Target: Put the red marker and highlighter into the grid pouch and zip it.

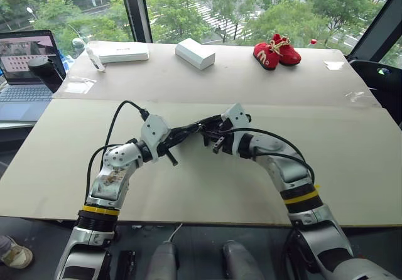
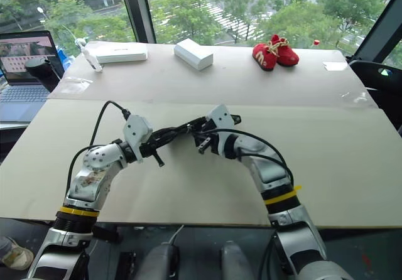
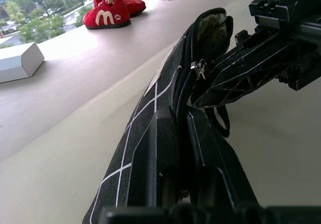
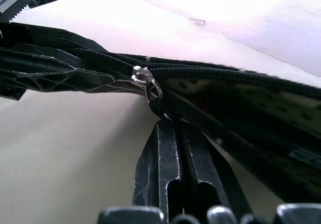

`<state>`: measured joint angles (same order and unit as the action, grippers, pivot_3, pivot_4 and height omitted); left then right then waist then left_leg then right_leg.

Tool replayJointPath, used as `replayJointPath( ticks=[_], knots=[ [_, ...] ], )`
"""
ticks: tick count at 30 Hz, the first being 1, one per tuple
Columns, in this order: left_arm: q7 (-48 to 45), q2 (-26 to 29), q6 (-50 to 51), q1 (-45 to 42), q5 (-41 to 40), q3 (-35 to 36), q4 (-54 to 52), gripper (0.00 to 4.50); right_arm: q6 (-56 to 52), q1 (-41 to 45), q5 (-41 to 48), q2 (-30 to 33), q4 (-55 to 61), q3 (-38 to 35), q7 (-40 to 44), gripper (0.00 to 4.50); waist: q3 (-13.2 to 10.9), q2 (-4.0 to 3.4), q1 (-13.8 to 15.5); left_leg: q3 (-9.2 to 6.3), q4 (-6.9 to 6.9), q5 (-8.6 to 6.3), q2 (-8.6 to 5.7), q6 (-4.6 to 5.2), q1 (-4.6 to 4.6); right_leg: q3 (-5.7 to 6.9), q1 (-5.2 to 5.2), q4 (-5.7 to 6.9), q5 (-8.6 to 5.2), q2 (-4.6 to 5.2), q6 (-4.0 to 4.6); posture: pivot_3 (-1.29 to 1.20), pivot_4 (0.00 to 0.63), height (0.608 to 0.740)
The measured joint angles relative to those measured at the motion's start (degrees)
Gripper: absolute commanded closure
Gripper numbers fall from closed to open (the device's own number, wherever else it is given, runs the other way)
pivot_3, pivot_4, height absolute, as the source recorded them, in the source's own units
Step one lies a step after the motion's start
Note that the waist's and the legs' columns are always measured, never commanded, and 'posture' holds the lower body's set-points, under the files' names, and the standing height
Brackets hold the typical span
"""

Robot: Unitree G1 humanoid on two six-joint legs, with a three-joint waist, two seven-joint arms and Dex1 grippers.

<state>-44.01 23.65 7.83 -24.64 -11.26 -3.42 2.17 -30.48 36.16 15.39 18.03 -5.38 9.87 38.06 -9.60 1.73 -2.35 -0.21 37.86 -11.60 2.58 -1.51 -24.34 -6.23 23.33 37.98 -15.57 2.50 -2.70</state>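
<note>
The grid pouch (image 3: 135,133), black with white lines, hangs edge-up in the air over the beige table (image 1: 201,186), between my two hands. My left gripper (image 3: 170,118) is shut on its zippered top edge. The silver zipper slider (image 4: 145,78) sits just above my right gripper (image 4: 168,126), which is shut on the black pull cord (image 4: 161,109) below the slider. Past the slider the pouch mouth (image 3: 213,28) gapes open. In the head views the two grippers meet at the middle of the table, left (image 1: 185,132) and right (image 1: 210,135). The red marker and the highlighter are hidden.
At the far side of the table stand a pair of small red shoes (image 1: 276,51), a white box (image 1: 195,53) and a flat white case (image 1: 122,53). An open laptop (image 1: 25,73) sits off the table's left edge.
</note>
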Motion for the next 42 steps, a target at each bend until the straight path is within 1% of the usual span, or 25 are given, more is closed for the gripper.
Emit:
replayJointPath(
  ticks=[4, 8, 10, 13, 17, 19, 20, 23, 24, 27, 30, 33, 35, 36, 38, 40, 42],
  knots=[
    [0.0, 0.0, 0.0, 0.2, 0.0, 0.0, 0.0, 4.50, 1.0, -1.8, -0.7, 5.1, -0.5, -2.9, 0.5, 4.47, 0.0, 0.00, 0.1, 0.02, 0.00, 0.00, -0.01, 0.00, 0.00, -0.02, -0.01, -0.02, 0.00, 0.01, 0.00, 0.00, 0.150, 0.729],
    [0.0, 0.0, -0.1, 0.3, 0.0, 0.0, 0.0, 4.50, 2.7, -1.8, -1.5, 10.9, -4.4, -7.5, 0.2, 4.47, 0.0, 0.01, 0.0, 0.02, -0.01, 0.00, 0.00, 0.00, 0.00, -0.02, -0.01, -0.06, 0.00, 0.00, 0.00, 0.00, 0.150, 0.729],
    [-0.1, 0.1, -0.1, 0.3, 0.0, 0.0, 0.0, 4.50, 3.3, -1.8, -2.0, 12.7, -6.1, -8.8, 0.3, 4.47, 0.0, 0.01, 0.0, 0.02, -0.02, 0.00, 0.00, 0.00, 0.00, -0.02, -0.01, -0.07, 0.00, 0.00, 0.00, 0.00, 0.150, 0.729],
    [-0.5, 0.1, -0.1, 0.3, 0.0, -0.2, 0.0, 4.50, 4.6, -1.8, -2.2, 13.2, -7.3, -9.0, 0.7, 4.47, 0.0, 0.01, -0.5, 0.03, -0.06, 0.00, 0.01, 0.00, 0.03, -0.07, -0.01, -0.08, 0.00, -0.03, 0.00, 0.00, 0.150, 0.729],
    [-0.5, 0.1, -0.2, 0.3, 0.0, -0.2, 0.0, 4.50, 4.7, -2.0, -2.3, 12.9, -7.1, -8.9, 0.9, 4.47, 0.0, 0.01, -0.3, 0.03, -0.06, 0.00, 0.00, 0.00, 0.01, -0.06, -0.01, -0.10, 0.00, -0.01, 0.00, 0.00, 0.150, 0.729],
    [-0.5, 0.1, -0.2, 0.3, 0.0, -0.1, 0.1, 4.50, 4.7, -3.0, -2.3, 12.1, -6.5, -8.9, 0.8, 3.85, 0.0, 0.01, -0.2, 0.03, -0.06, 0.00, 0.00, 0.00, 0.01, -0.06, -0.02, -0.11, 0.00, -0.01, 0.00, 0.00, 0.150, 0.729],
    [-0.5, 0.1, -0.2, 0.3, 0.0, -0.1, 0.1, 4.50, 4.7, -3.4, -2.0, 11.6, -6.3, -8.9, 1.1, 3.70, 0.0, 0.01, -0.1, 0.04, -0.06, 0.00, -0.01, 0.00, 0.00, -0.07, -0.02, -0.11, 0.00, 0.00, 0.00, 0.00, 0.150, 0.729],
    [-0.5, 0.0, -0.4, 0.3, 0.0, 0.0, 0.1, 4.50, 4.1, -5.2, -0.5, 11.2, -3.2, -8.6, 3.4, 2.57, 0.0, 0.01, 0.0, 0.03, -0.05, 0.00, -0.02, 0.00, -0.01, -0.06, -0.02, -0.11, 0.00, 0.01, 0.00, 0.00, 0.150, 0.729],
    [-0.5, 0.0, -0.4, 0.3, 0.0, 0.0, 0.1, 4.50, 3.4, -5.4, -0.4, 11.3, -2.0, -8.6, 4.0, 2.29, 0.0, 0.01, 0.0, 0.03, -0.05, 0.00, -0.02, 0.00, 0.00, -0.06, -0.02, -0.11, 0.00, 0.01, 0.00, 0.00, 0.150, 0.729],
    [-0.6, -0.3, -0.6, 0.3, 0.0, -0.1, 0.1, 4.50, 1.1, -5.3, 0.7, 12.0, -0.5, -9.3, 4.2, 1.25, 0.0, 0.01, 0.1, 0.02, -0.05, 0.00, -0.01, 0.00, 0.00, -0.05, -0.03, -0.10, 0.00, 0.00, 0.00, 0.00, 0.150, 0.729],
    [-1.0, -0.5, -1.7, 0.3, 0.0, -0.1, 0.9, 4.50, -1.3, -5.3, 1.7, 13.9, -0.5, -11.0, 5.1, 1.25, 0.0, 0.01, 0.1, 0.03, -0.05, 0.00, -0.02, 0.00, 0.00, -0.05, -0.03, -0.13, 0.00, 0.01, 0.00, 0.00, 0.150, 0.729],
    [-1.8, -1.0, -2.7, 0.3, -0.1, -0.1, 1.5, 4.50, -1.9, -5.4, 2.0, 17.3, -0.8, -13.3, 5.8, 1.25, 0.0, 0.01, 0.3, 0.03, -0.05, 0.00, -0.03, 0.00, -0.01, -0.05, -0.04, -0.17, 0.00, 0.02, 0.00, 0.00, 0.150, 0.729],
    [-3.4, -1.6, -4.6, 0.0, -0.3, -0.4, 2.8, 3.67, -3.5, -6.6, 4.3, 21.0, -0.4, -16.8, 7.8, 1.21, 0.0, 0.00, 0.5, 0.03, -0.05, 0.00, -0.04, 0.00, -0.02, -0.04, -0.04, -0.21, 0.00, 0.03, -0.01, 0.00, 0.150, 0.729],
    [-5.0, -1.6, -5.5, -0.1, -0.6, -0.8, 3.4, 3.51, -5.0, -8.9, 6.4, 23.5, 1.7, -18.4, 10.2, 1.21, 0.0, 0.00, 0.9, 0.00, -0.08, -0.01, -0.04, 0.01, -0.03, 0.00, -0.10, -0.28, -0.01, 0.02, -0.01, 0.00, 0.150, 0.729],
    [-8.4, -1.5, -8.0, -0.1, -1.2, -1.8, 4.9, 2.78, -8.7, -15.6, 11.4, 28.2, 7.5, -20.9, 16.6, 1.21, 0.0, 0.00, 1.3, 0.00, -0.10, -0.06, 0.00, 0.11, -0.03, 0.02, -0.15, -0.40, -0.02, 0.00, -0.02, 0.00, 0.150, 0.729],
    [-10.9, -1.3, -9.3, -0.2, -1.2, -2.6, 6.6, 2.09, -11.5, -20.8, 15.4, 30.2, 12.1, -21.8, 20.6, 1.21, 0.0, 0.00, 1.2, 0.05, -0.08, -0.09, 0.01, 0.14, -0.01, -0.04, -0.16, -0.44, -0.01, 0.00, -0.02, 0.00, 0.150, 0.729],
    [-11.8, -1.3, -10.7, -0.2, -1.1, -3.2, 7.6, 1.32, -12.7, -23.5, 17.2, 30.8, 14.5, -21.8, 21.9, 1.21, 0.0, 0.00, 0.6, 0.11, -0.06, -0.09, -0.01, 0.14, 0.04, -0.14, -0.17, -0.38, -0.01, 0.00, -0.03, 0.00, 0.150, 0.729]
  ],
)
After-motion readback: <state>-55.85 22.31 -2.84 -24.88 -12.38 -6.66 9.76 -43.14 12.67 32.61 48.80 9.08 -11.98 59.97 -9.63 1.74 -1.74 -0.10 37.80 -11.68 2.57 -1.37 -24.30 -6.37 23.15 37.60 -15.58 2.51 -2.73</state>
